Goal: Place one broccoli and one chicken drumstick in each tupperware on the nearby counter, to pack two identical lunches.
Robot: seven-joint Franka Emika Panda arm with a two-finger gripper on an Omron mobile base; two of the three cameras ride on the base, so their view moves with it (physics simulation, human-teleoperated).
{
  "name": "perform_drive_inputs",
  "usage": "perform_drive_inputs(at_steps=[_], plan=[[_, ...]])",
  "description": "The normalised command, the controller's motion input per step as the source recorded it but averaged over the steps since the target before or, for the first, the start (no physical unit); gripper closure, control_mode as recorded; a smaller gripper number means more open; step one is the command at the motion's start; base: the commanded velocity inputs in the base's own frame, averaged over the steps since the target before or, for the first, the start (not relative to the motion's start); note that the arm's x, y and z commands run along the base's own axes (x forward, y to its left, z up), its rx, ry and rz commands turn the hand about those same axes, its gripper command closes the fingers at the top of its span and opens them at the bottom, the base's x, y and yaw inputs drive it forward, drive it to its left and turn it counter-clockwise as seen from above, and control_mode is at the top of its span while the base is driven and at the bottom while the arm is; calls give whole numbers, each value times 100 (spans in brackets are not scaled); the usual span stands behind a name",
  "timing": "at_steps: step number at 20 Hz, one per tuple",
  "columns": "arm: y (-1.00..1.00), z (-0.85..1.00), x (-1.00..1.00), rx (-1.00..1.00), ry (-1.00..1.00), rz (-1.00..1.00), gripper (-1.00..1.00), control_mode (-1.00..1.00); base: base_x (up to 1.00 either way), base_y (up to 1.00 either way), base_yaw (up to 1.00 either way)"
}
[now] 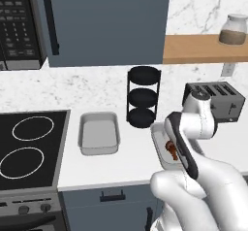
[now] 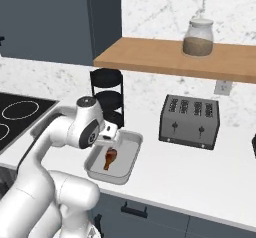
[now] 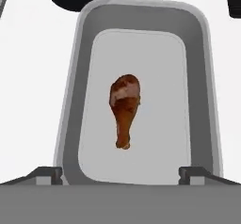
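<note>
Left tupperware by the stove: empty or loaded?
Empty. The left tupperware shows only bare grey floor in the left base view. The other tupperware holds one chicken drumstick, with the open gripper above it.

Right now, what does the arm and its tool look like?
The glossy white rounded arm is built of thick, smooth segments with dark grey bands at the joints and a grey round cap on one joint. No cables show. The two-finger tool has small dark grey finger tips, set wide apart in the hand view.
</note>
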Motion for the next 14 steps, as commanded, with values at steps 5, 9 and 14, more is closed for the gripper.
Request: perform_drive_inputs(at_steps=[5, 9, 14], plan=[[0, 0, -20, -1, -2, 0, -100, 100, -80, -22, -4], [0, 0, 0, 0, 0, 0, -100, 100, -65, -90, -14], [0, 0, 0, 0, 0, 0, -100, 100, -21, -100, -11]])
